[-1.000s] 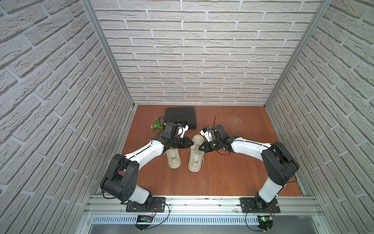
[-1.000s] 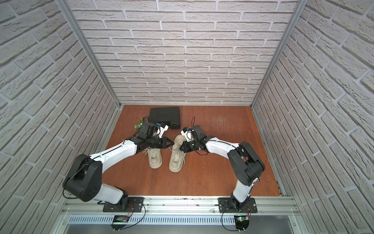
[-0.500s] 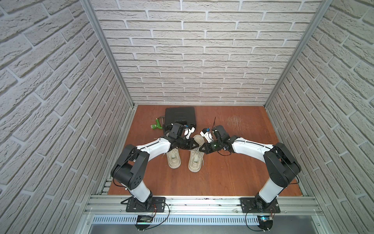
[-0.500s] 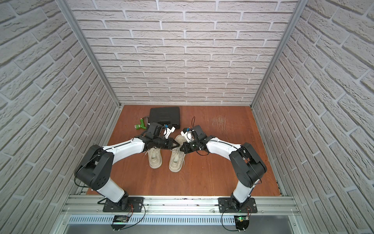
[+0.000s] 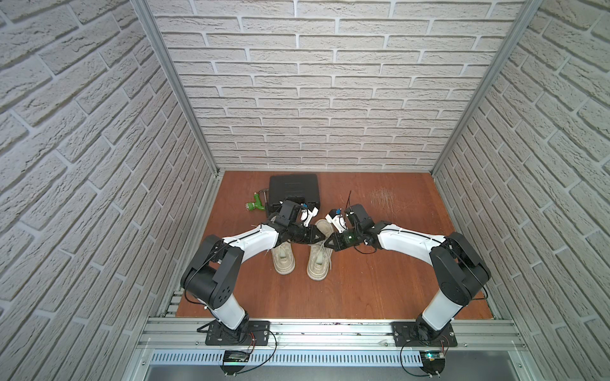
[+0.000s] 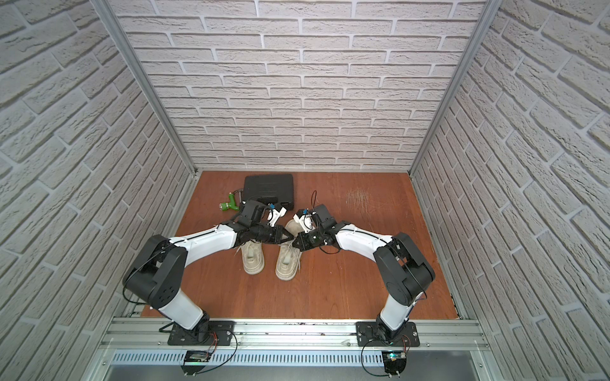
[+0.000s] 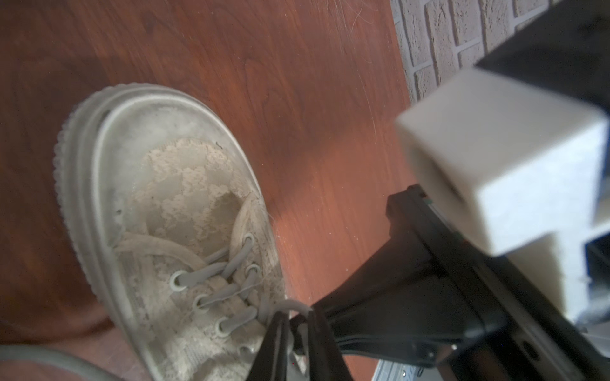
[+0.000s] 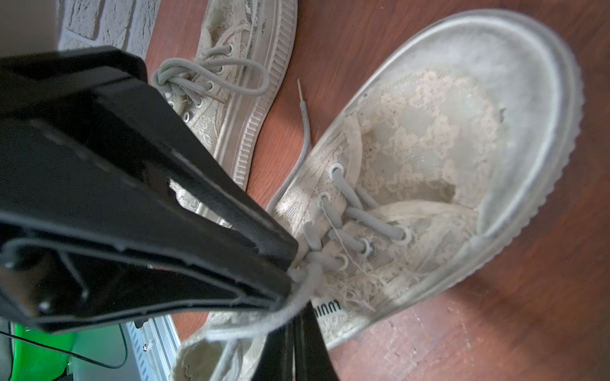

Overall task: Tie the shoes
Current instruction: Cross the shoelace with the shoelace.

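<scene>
The right shoe lies on the counter, toe away from the robot; the left hand and right hand meet tip to tip over it, both pinched shut on its lace; I think the pull should go sideways, across the shoe.

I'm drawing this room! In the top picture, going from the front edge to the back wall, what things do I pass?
You pass the metal rail → beige sneakers → black case → brick wall. The green tool lies level with the case, so I skipped it.

Shoes side by side, case behind them
</scene>
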You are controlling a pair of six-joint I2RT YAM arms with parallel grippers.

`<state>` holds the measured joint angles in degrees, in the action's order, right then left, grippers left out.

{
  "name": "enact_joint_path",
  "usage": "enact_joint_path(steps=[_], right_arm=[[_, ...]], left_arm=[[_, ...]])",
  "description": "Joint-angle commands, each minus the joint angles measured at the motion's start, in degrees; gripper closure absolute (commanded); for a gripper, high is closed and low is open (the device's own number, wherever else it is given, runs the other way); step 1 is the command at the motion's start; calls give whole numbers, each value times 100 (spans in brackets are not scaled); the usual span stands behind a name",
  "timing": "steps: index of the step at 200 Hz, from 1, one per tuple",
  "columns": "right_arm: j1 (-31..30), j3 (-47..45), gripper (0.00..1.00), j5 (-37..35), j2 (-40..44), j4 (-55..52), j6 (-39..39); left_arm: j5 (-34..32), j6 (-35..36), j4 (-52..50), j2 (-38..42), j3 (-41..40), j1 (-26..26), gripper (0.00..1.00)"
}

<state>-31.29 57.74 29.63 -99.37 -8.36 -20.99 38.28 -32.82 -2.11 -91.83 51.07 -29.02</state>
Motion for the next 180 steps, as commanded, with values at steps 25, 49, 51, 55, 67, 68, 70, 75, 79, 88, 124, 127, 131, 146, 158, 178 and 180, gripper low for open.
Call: enact_joint_path(steps=[25,49,51,55,67,68,70,75,79,88,124,127,131,146,158,178,180], right_arm=[[-62,54,97,35,256,27,73],[-62,54,97,8,319,19,82],[-57,54,97,8,326,19,86],[-61,54,97,4,335,14,86],[-63,67,97,0,362,-8,94],[-62,69,97,0,364,-8,99],[-62,73,97,-1,359,-8,101],[-62,76,97,12,364,-14,110],[-62,80,97,16,366,-8,100],[-67,88,97,23,366,-8,100],[-79,111,97,52,340,-43,120],[-84,115,97,60,332,-47,123],[-88,120,97,61,331,-59,122],[-96,115,97,80,272,-68,131],[-110,115,97,100,230,-54,122],[-132,117,97,105,199,-19,95],[-130,122,97,105,199,-17,95]], left_arm=[[92,31,183,-126,195,-58,88],[109,32,198,-131,229,-62,87],[109,32,194,-133,233,-65,87],[109,36,193,-133,241,-67,87],[109,44,185,-150,254,-76,87],[109,41,185,-146,254,-77,87],[109,44,185,-154,257,-82,87],[109,39,185,-159,255,-79,87],[105,30,185,-167,254,-78,87],[100,47,180,-178,246,-82,87],[96,49,178,-221,227,-85,87],[100,48,180,-221,220,-81,87],[100,51,184,-221,213,-78,87],[87,39,193,-202,177,-94,87],[74,39,202,-182,142,-88,87],[81,43,202,-144,87,-94,86],[89,40,209,-143,81,-95,86]])
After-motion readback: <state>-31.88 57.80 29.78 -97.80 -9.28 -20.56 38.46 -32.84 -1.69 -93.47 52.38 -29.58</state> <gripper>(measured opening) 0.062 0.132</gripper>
